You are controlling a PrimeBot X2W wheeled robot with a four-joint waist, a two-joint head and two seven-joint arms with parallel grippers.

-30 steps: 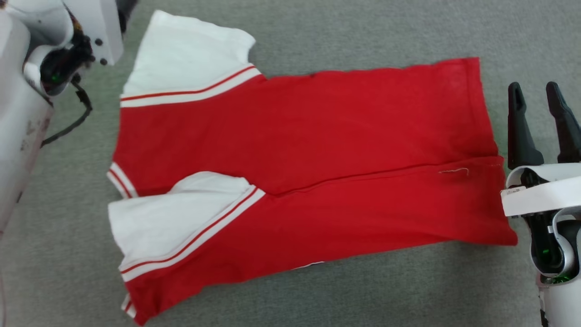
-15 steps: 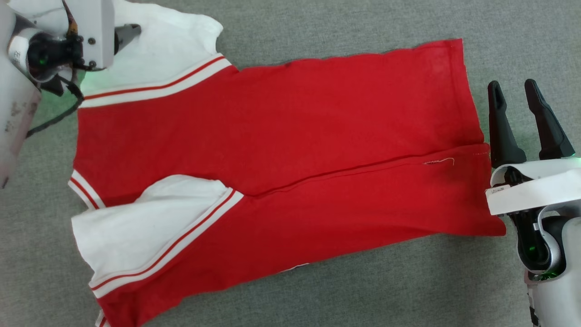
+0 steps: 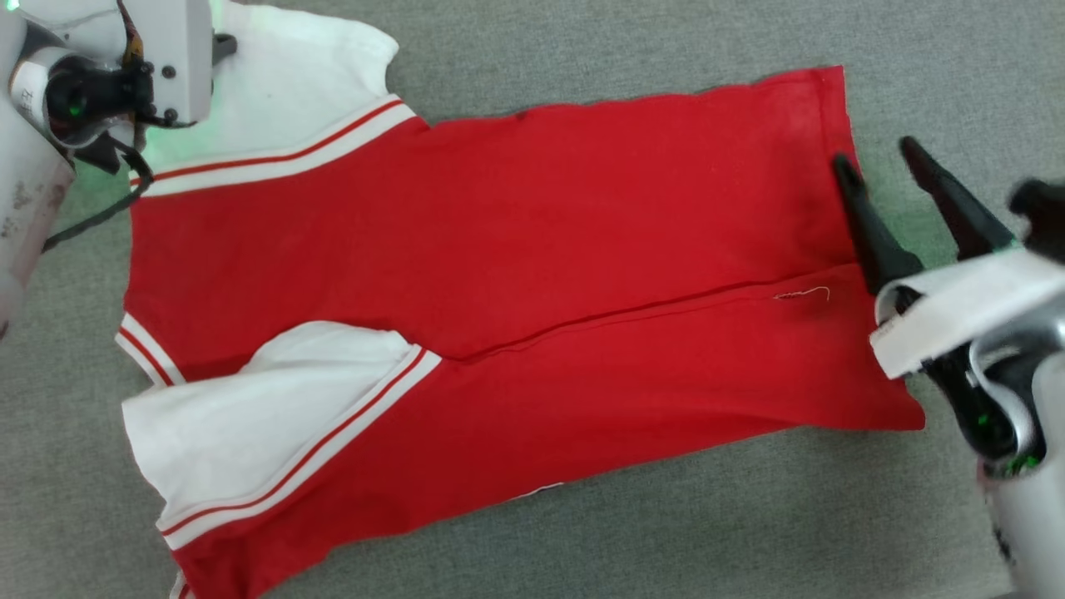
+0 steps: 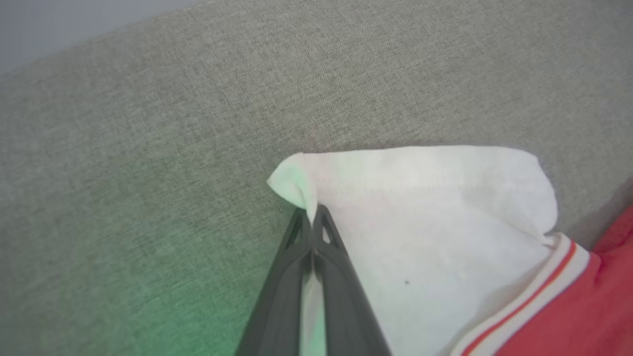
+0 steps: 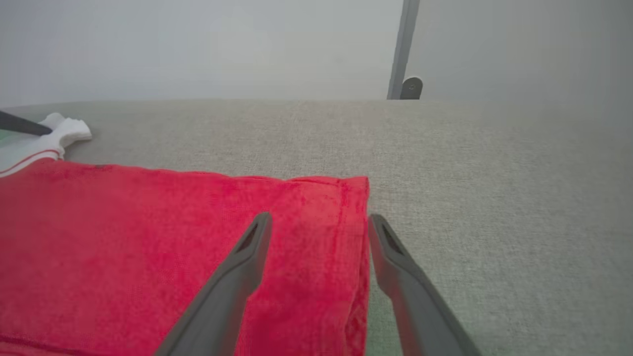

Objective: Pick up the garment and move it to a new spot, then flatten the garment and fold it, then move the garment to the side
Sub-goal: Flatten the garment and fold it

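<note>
The garment lies flat on the grey cloth surface, folded lengthwise. It is red, with its white sleeves and striped trim to the left. My left gripper is shut on the far corner of the upper white sleeve, and a strip of cloth shows between its fingers. In the head view that gripper sits at the top left, mostly behind its wrist. My right gripper is open at the garment's right hem. In the right wrist view this gripper straddles the hem's far corner, with the left finger over red cloth and the right finger over bare surface.
A black cable hangs from the left wrist beside the garment's left edge. Beyond the surface's far edge stands a grey pole against a pale wall. Bare grey surface stretches right of the hem.
The left gripper has shut on the sleeve corner. The right gripper has tilted and moved left, so one finger now lies over the hem. The head camera has shifted a little.
</note>
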